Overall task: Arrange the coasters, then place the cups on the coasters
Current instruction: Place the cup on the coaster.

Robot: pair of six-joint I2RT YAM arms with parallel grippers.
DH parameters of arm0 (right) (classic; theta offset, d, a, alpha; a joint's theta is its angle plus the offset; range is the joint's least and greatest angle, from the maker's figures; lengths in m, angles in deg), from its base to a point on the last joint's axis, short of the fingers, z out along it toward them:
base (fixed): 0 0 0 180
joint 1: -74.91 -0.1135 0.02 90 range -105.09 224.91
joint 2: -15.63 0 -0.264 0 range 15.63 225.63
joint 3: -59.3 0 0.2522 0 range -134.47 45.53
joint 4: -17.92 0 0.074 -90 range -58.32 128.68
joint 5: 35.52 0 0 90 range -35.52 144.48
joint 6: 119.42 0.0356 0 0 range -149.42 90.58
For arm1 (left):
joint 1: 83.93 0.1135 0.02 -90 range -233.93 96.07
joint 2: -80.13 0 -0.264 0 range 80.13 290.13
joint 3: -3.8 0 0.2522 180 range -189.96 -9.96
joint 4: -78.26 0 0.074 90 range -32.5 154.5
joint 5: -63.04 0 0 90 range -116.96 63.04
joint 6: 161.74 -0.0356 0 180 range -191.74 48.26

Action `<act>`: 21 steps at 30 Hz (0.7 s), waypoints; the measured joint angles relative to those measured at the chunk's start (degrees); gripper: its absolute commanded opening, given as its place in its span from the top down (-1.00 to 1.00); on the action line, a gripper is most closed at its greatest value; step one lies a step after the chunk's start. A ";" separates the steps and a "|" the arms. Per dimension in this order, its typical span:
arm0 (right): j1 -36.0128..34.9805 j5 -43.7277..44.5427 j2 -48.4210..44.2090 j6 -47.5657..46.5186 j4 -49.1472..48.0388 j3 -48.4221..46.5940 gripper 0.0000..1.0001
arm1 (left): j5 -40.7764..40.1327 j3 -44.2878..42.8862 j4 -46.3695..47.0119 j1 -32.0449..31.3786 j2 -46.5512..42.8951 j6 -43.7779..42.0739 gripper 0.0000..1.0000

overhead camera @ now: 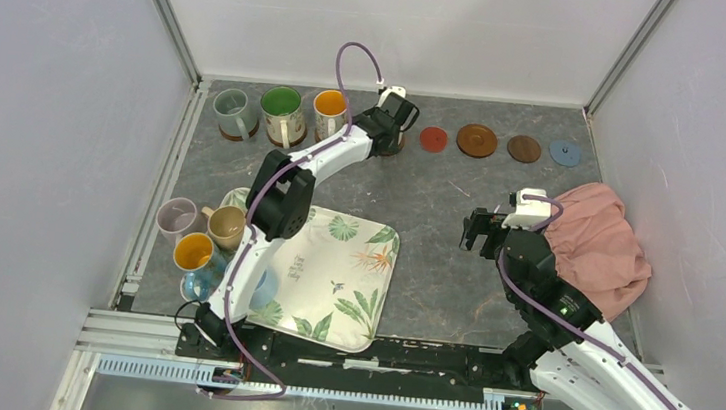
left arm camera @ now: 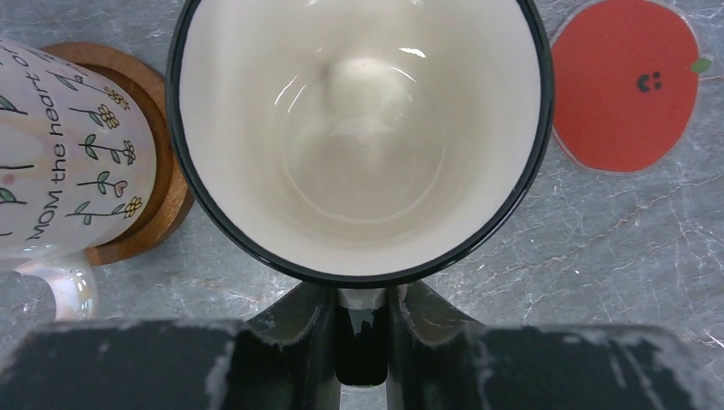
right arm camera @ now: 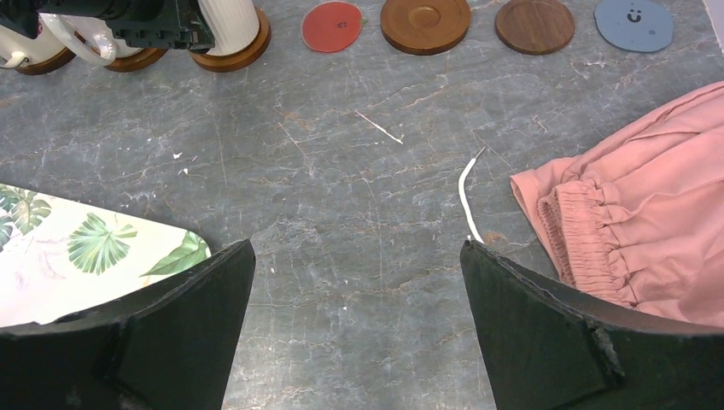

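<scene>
Pinching handle of cream cup (left arm camera: 359, 137): left hand (left arm camera: 363, 307) | right hand (right arm camera: 357, 248): spread, empty | red coaster (left arm camera: 623, 85) beside cup

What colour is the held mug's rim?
Black, on a cream mug; the left wrist view shows it best.

Left arm (overhead camera: 279, 197) stretched forward, left end effector (left arm camera: 363, 295) clamped, right arm (overhead camera: 569, 315) bent, right end effector (right arm camera: 359, 248) spread wide, apparently hovering

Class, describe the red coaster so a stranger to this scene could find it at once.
Start at the back edge of the grey stone table, where mugs and coasters form a row. Just right of the dark-rimmed cream mug lies the red coaster. It alone is apple-shaped, with a tiny face and green leaf; the wooden coaster beside it is plain brown.
</scene>
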 measured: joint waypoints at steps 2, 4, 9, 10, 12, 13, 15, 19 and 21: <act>0.00 0.02 0.00 -0.02 0.02 0.00 -0.96 | 0.02 -0.04 -0.15 0.09 0.00 0.00 0.96; 0.00 0.02 0.04 -0.02 0.02 0.00 -0.96 | 0.02 -0.07 -0.17 0.24 0.02 0.00 0.95; 0.00 0.00 0.57 -0.20 0.02 0.00 -0.96 | 0.42 -0.09 -0.13 0.42 0.09 0.00 0.80; 0.00 0.00 0.70 -0.22 0.00 0.00 -0.96 | 0.46 -0.15 -0.15 0.44 0.09 0.00 0.77; 0.00 0.00 0.85 -0.24 0.02 0.00 -0.96 | 0.70 -0.28 -0.26 0.57 0.13 0.00 0.62; 0.00 0.00 0.85 -0.24 0.02 0.00 -0.96 | 0.90 -0.35 -0.26 0.59 0.17 0.00 0.56; 0.00 0.00 0.87 -0.24 0.00 0.00 -0.96 | 1.40 -0.39 -0.26 0.63 0.17 0.00 0.40; 0.00 0.00 0.90 -0.24 0.02 0.00 -0.96 | 1.88 -0.39 -0.22 0.68 0.17 0.00 0.09; 0.00 0.00 0.90 -0.24 0.00 0.00 -0.96 | 1.92 -0.39 0.15 0.68 0.17 -0.04 -0.05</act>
